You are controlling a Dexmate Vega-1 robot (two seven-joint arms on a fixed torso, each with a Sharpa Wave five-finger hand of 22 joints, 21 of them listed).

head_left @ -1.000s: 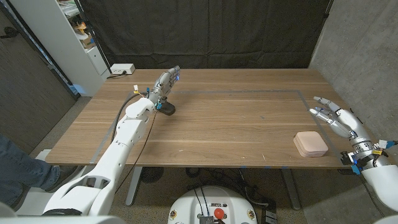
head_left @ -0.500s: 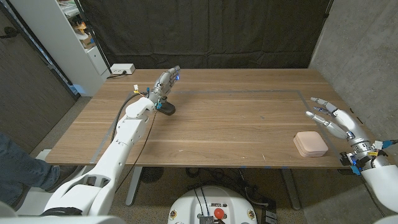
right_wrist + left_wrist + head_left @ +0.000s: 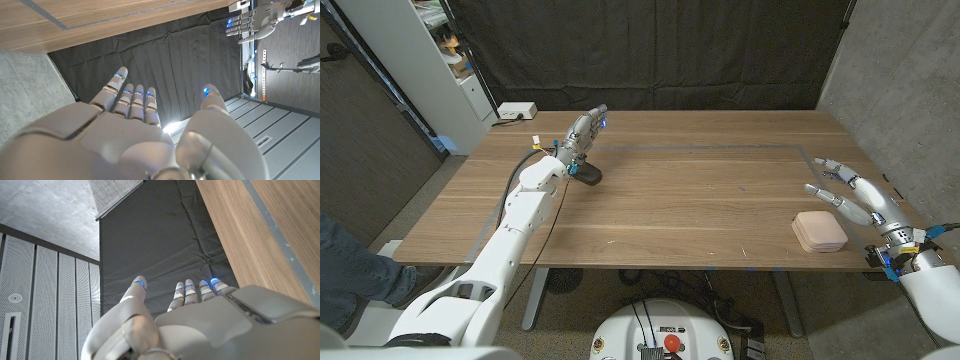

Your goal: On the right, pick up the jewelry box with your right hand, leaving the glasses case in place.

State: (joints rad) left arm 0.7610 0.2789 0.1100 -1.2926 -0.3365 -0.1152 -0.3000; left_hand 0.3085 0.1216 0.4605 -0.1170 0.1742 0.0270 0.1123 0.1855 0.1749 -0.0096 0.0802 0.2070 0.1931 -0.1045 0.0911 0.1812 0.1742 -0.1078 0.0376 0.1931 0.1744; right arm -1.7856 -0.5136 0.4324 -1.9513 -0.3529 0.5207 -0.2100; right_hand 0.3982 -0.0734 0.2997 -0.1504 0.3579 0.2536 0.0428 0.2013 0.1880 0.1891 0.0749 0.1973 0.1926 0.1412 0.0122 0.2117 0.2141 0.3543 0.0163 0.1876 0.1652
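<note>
Near the wooden counter's [image 3: 670, 210] right front edge lies the flat pink rounded jewelry box [image 3: 819, 231]; the right hand [image 3: 855, 198] (fingers spread, empty) should descend squarely over it, the dark glasses case [image 3: 586, 174] staying put far left

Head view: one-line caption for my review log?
Right hand open, hovering just beyond the pink jewelry box; left hand beside the dark glasses case.

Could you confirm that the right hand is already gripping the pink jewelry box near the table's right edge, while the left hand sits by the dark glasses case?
Not quite: in the head view the right hand is open, fingers spread, beside the pink jewelry box and not gripping it. The box does lie near the table's right edge, and the left hand is by the dark glasses case.
</note>
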